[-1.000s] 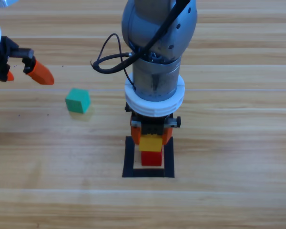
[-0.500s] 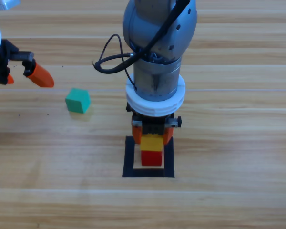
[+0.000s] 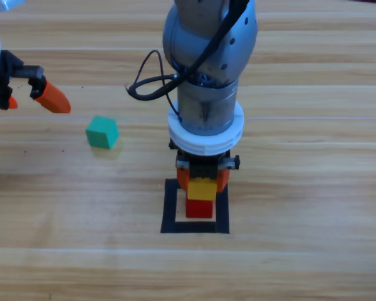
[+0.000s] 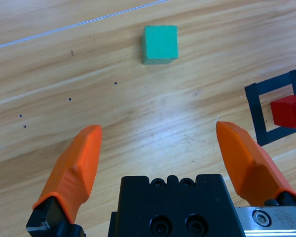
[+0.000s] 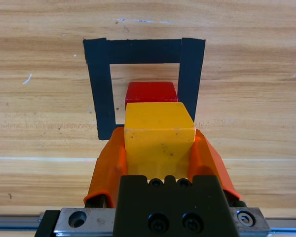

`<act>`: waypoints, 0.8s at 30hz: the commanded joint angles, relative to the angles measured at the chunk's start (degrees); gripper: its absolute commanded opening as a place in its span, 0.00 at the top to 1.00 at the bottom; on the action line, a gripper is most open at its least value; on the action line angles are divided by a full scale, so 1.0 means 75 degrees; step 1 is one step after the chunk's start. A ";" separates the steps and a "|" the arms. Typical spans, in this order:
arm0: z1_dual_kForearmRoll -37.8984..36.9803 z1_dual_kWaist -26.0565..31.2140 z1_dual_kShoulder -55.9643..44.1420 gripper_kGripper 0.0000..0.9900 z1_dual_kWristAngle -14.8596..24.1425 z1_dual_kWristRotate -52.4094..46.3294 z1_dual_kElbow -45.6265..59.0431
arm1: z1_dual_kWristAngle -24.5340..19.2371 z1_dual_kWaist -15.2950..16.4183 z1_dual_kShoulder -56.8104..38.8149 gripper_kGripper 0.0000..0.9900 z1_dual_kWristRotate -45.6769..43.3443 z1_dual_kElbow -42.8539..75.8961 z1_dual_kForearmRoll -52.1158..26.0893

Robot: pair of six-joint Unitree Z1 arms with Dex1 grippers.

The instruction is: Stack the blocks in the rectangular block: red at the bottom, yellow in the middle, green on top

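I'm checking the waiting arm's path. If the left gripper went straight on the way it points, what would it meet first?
Probably the green cube: the left gripper, jaws open, has it roughly centred ahead, with bare table between. Depth is unclear.

Red cube (image 3: 199, 209) inside black tape rectangle (image 3: 170, 210), yellow cube (image 3: 202, 188) above it, teal-green cube (image 3: 102, 132) well left.

A light brown wooden table (image 3: 313, 188) of long horizontal planks fills the whole frame, evenly lit, with faint seams running left to right.
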 commanded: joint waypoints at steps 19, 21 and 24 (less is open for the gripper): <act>-0.0139 0.0152 -0.0241 0.00 0.0071 -0.0080 0.0160 | -0.0411 -0.0174 0.0365 0.00 -0.0301 -0.0882 0.0721; -0.0139 0.0152 -0.0241 0.00 0.0071 -0.0092 0.0172 | -0.0552 -0.0174 -0.0022 0.00 -0.0535 -0.0882 0.0721; -0.0151 0.0152 -0.0217 0.00 0.0060 -0.0103 0.0101 | -0.0634 -0.0174 -0.0702 0.00 -0.1180 -0.0882 0.0721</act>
